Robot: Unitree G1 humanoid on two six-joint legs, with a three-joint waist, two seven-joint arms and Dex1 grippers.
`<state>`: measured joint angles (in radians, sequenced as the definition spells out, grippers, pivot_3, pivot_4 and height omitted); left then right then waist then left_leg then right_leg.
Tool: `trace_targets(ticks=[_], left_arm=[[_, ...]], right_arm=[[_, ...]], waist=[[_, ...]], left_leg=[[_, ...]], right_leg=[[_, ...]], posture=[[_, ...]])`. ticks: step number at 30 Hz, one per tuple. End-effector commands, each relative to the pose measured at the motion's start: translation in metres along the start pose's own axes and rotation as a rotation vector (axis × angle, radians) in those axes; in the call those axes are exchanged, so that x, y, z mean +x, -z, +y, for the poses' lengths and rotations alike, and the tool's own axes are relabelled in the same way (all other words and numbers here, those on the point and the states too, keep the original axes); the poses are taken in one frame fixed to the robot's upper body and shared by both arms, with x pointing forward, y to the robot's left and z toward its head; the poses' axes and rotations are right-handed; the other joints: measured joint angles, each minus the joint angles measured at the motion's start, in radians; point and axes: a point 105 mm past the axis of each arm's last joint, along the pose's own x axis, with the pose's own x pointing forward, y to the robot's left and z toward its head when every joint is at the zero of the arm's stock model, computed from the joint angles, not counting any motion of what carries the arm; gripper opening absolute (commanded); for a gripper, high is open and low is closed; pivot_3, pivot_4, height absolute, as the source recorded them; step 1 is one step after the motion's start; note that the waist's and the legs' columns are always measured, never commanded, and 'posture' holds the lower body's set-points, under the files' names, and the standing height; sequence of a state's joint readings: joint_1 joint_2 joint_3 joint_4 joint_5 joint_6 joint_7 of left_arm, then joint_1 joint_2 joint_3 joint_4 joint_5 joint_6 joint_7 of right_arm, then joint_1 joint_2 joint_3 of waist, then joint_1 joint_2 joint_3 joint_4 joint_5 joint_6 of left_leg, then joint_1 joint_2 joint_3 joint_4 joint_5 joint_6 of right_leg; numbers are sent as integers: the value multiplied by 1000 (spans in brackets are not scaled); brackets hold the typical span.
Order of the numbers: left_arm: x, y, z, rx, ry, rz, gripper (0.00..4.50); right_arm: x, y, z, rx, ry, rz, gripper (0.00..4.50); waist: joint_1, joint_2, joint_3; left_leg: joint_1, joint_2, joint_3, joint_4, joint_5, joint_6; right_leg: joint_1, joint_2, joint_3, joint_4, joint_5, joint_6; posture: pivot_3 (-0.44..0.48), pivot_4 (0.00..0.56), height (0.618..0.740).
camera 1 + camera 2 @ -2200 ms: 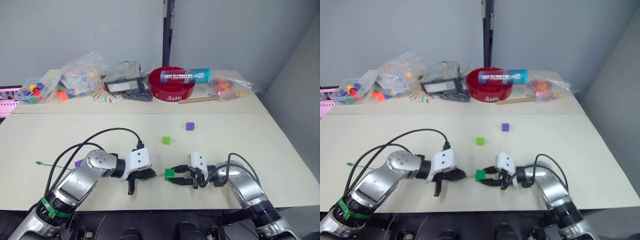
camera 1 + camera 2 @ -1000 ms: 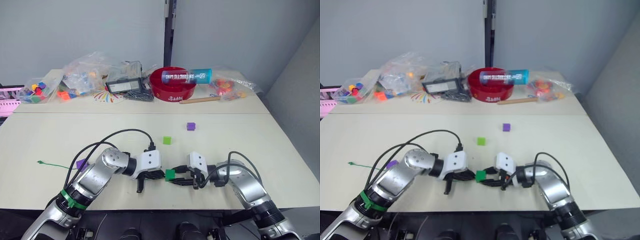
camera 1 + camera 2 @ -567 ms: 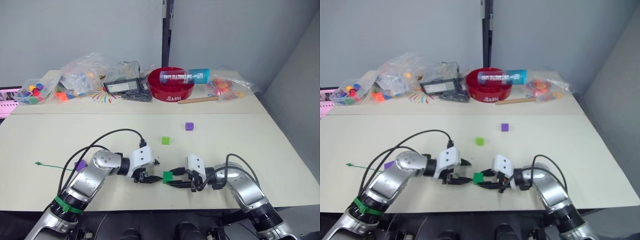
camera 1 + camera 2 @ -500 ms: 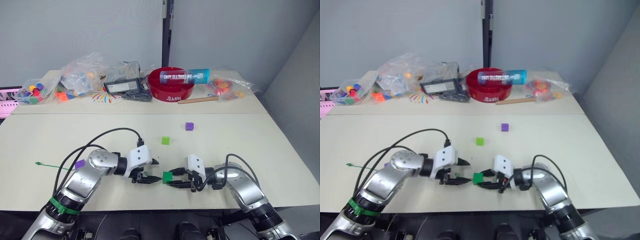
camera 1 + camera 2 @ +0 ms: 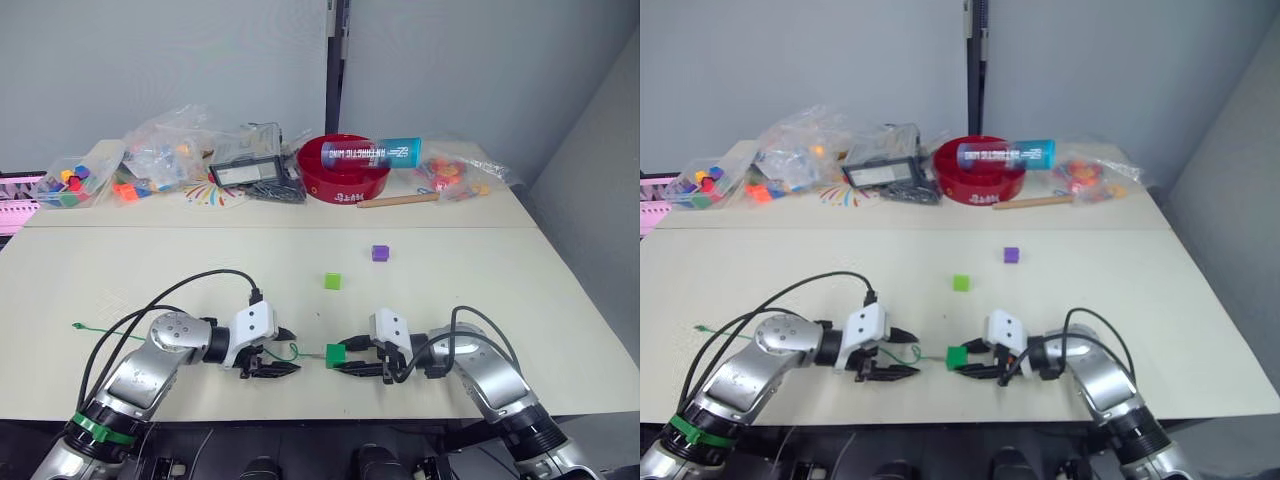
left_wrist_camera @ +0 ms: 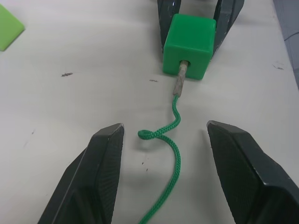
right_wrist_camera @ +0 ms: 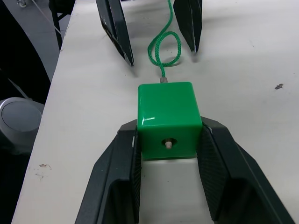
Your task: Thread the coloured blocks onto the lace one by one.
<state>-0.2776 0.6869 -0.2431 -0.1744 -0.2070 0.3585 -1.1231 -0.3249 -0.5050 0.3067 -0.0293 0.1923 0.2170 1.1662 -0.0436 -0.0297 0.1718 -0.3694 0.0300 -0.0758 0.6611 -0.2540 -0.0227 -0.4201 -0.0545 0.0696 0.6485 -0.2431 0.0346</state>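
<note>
**Tip through the cube, awaiting a push**

Darker green cube (image 5: 336, 354) near the bench's front edge, pinched between the fingers of the right gripper (image 5: 345, 358). Pale stiff tip of the lace (image 6: 174, 122) already inside the bore, its end just peeking out of the hole on the right-wrist side (image 7: 167, 144). Left gripper (image 5: 277, 352) spread wide and empty, straddling the slack cord with its small loop, just apart from the cube. Bore and lace on one line, running along the front edge from left gripper to right. Probably next: left gripper catching the lace on its own side of the cube and pushing the tip further in. Light green cube (image 5: 332, 281) and purple cube (image 5: 379, 253) waiting mid-bench, nearer the right arm.
</note>
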Motion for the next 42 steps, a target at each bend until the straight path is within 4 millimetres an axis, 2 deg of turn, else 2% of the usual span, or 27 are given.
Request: trace_targets(ticks=[1,2,3,5,12,23,37,41,42], left_arm=[[3,-2,3,43,-6,0,2999],[4,0,4,43,-8,6,2999],[4,2,5,47,-12,14,2571],[5,3,5,47,-7,17,2230],[5,2,3,51,12,19,0],[14,-13,-3,81,54,-15,0],[41,-22,-9,128,146,15,0],[34,-19,-9,101,162,44,0],[31,-20,-7,100,152,40,280]], right_arm=[[0,5,6,14,-27,22,1147],[0,4,6,15,-27,21,1147],[0,4,6,15,-26,20,1147],[0,4,7,17,-25,18,1147],[0,3,7,20,-17,16,1147],[1,2,6,17,-12,14,1147],[5,0,3,12,7,12,1147],[6,-1,3,9,6,13,1147],[6,-1,3,10,6,15,1147]], waist=[[0,0,0],[0,0,0],[1,0,0],[0,0,0],[0,0,0],[0,0,0],[-1,0,0],[-3,0,0],[-4,0,0]], left_leg=[[0,0,0,0,0,0],[0,0,0,0,0,0],[0,0,0,0,0,0],[0,0,0,0,0,0],[0,0,0,0,0,0],[0,0,0,0,0,0],[0,0,0,0,0,0],[1,0,0,0,0,0],[1,0,0,0,0,0]], right_leg=[[0,0,0,0,0,0],[0,0,0,0,0,0],[0,0,0,0,0,0],[0,0,0,0,0,0],[0,0,0,0,0,0],[0,0,0,0,0,0],[0,0,0,0,0,0],[1,0,0,0,0,0],[1,0,0,0,0,0]], posture=[[0,150,731],[0,150,731],[0,150,731],[0,150,731],[0,150,731],[0,150,731],[0,150,731],[0,150,731],[0,150,731]])
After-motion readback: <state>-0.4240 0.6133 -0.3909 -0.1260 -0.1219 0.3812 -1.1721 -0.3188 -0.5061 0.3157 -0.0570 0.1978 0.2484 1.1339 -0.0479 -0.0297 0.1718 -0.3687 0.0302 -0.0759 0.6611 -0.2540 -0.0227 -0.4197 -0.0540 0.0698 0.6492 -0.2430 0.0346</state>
